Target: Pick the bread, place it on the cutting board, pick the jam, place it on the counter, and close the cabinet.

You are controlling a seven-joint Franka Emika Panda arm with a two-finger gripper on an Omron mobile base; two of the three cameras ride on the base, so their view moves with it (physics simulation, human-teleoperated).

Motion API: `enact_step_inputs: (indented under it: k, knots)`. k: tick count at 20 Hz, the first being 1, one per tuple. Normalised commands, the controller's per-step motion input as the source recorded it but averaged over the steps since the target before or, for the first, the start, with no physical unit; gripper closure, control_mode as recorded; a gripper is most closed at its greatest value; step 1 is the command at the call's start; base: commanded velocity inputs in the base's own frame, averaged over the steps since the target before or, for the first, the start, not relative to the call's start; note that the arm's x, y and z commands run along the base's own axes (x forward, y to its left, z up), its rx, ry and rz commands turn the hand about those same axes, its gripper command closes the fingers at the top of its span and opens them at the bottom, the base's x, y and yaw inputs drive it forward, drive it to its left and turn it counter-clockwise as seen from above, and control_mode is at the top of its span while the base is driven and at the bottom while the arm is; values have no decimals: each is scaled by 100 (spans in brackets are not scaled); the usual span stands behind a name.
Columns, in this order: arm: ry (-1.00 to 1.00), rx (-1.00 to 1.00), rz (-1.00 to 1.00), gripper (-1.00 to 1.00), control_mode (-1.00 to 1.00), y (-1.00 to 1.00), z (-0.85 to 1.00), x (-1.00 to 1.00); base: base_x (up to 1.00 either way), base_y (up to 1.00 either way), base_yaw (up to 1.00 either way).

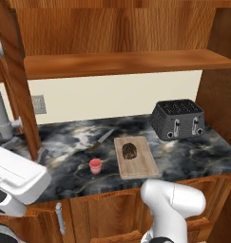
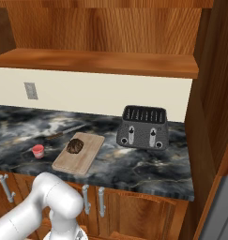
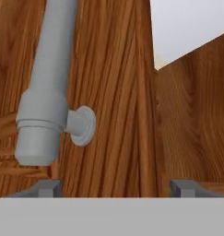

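Note:
The dark speckled bread (image 1: 129,151) (image 2: 75,146) lies on the light wooden cutting board (image 1: 140,167) (image 2: 76,162). Left of the board, the small pink jam (image 1: 95,165) (image 2: 38,151) stands upright on the dark marble counter (image 1: 193,152) (image 2: 143,165). The upper cabinet (image 1: 121,64) (image 2: 96,61) is open, its inner shelf bare. Its door (image 1: 19,95) (image 3: 113,92) swings out at the left. In the hand view my gripper (image 3: 117,188) is open, close against that door. The grey bar handle (image 3: 44,92) (image 1: 0,102) sits just above the left fingertip (image 3: 46,187).
A dark toaster (image 1: 178,118) (image 2: 143,127) stands on the counter right of the board. A knife (image 1: 101,140) (image 2: 64,132) lies behind the jam. A wall outlet (image 1: 39,104) (image 2: 31,90) is on the cream backsplash. A wooden side wall (image 2: 214,93) bounds the right.

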Motion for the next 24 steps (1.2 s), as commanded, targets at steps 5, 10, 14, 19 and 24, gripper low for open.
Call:
enact_step_inputs:
  k: [5, 10, 14, 19, 24]
  knots:
    - [-1, 0, -14, -100, -100, -21, 0, 28, 0, 0, 0]
    - [0, 0, 0, -100, -100, -24, 0, 35, 0, 0, 0]
    - [0, 0, 0, -100, -100, -27, 0, 29, 0, 0, 0]
    - [1, 0, 0, -100, -100, -26, 0, 26, 0, 0, 0]
    - [4, 2, 0, -100, -100, -20, 0, 21, 0, 0, 0]
